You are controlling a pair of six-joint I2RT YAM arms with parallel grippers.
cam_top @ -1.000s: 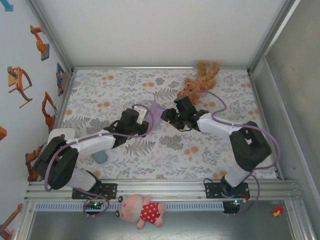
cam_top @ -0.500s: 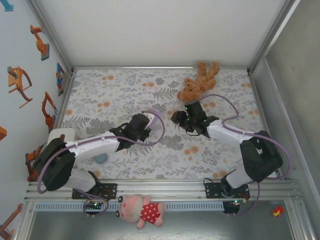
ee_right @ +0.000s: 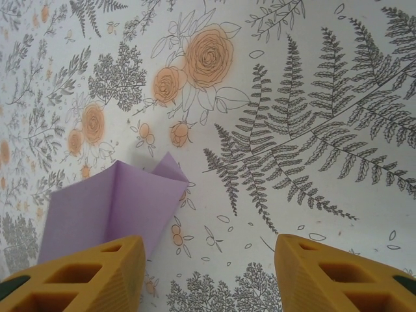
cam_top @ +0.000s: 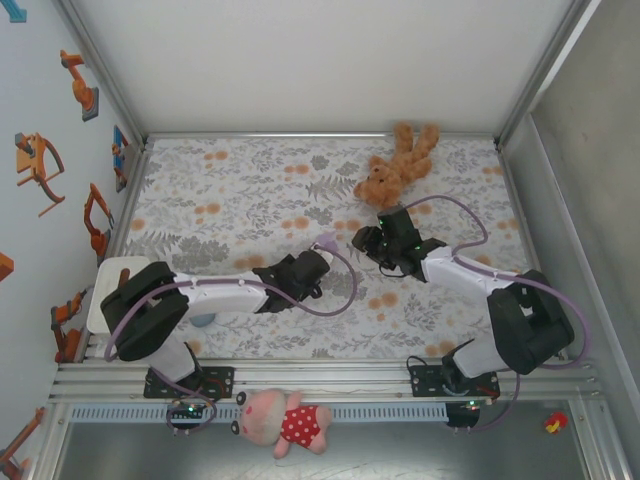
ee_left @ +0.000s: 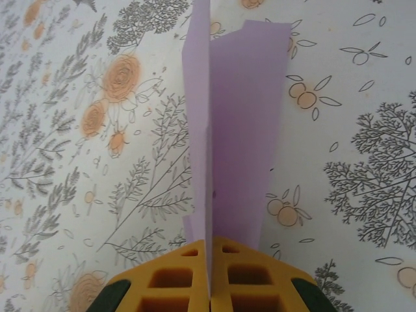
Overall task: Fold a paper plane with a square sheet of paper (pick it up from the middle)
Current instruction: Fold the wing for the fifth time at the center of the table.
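- Now the left jaws are clamped together on the folded lilac paper (ee_left: 237,130), which juts forward over the floral worktop (ee_left: 351,97).
- The right jaws stand wide apart, the paper beside one of them.

The thin pale lilac sheet of paper (ee_left: 237,130) is plain, matte and unmarked. It is folded along a straight lengthwise crease into two layers. Its near end is pinched between the closed yellow fingers of the left gripper (ee_left: 209,273), and it juts straight out from them over the floral-patterned bench (ee_left: 78,130). One layer stands on edge; the other splays open to the right, ending in a slanted far edge with a sharp corner. From the right wrist the sheet (ee_right: 110,208) shows a broad sloping panel and a small pointed flap. From above, a small lilac tip (cam_top: 323,239) shows near the bench's middle.
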